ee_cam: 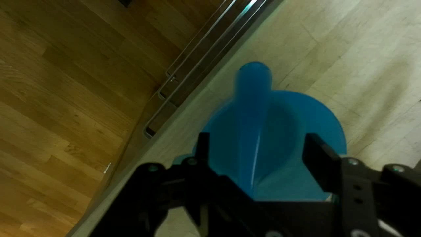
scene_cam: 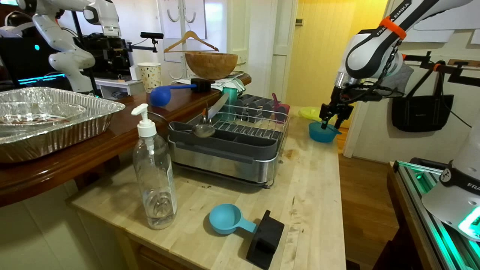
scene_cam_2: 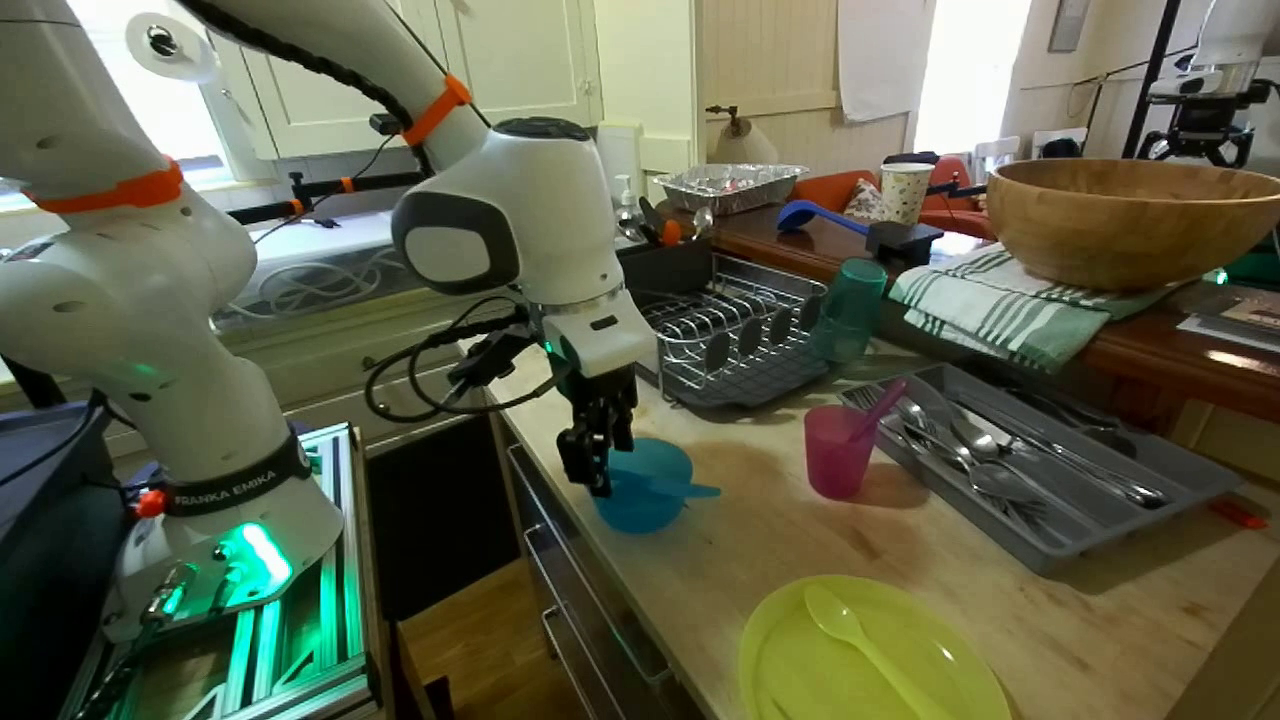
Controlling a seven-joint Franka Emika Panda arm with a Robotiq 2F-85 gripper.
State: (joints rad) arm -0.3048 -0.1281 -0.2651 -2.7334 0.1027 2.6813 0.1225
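A blue bowl [scene_cam: 321, 135] stands on the wooden counter near its edge. It also shows in an exterior view [scene_cam_2: 640, 515] and in the wrist view [ee_cam: 324, 115]. A blue spoon [ee_cam: 253, 89] lies across the bowl, and its end sticks out past the rim in an exterior view [scene_cam_2: 695, 490]. My gripper [ee_cam: 257, 141] points down at the bowl with its fingers apart. The spoon runs between the two fingers with a gap on each side. In both exterior views the fingertips [scene_cam: 332, 125] [scene_cam_2: 610, 468] are at the bowl's rim; I cannot tell whether they touch it.
Near the bowl are a yellow plate [scene_cam_2: 770, 640] with a yellow spoon [scene_cam_2: 850, 630], a pink cup [scene_cam_2: 835, 460] and a grey cutlery tray [scene_cam_2: 1060, 555]. A dish rack [scene_cam: 225, 167], a pump bottle [scene_cam: 159, 187] and a light-blue scoop [scene_cam: 225, 221] stand farther along the counter.
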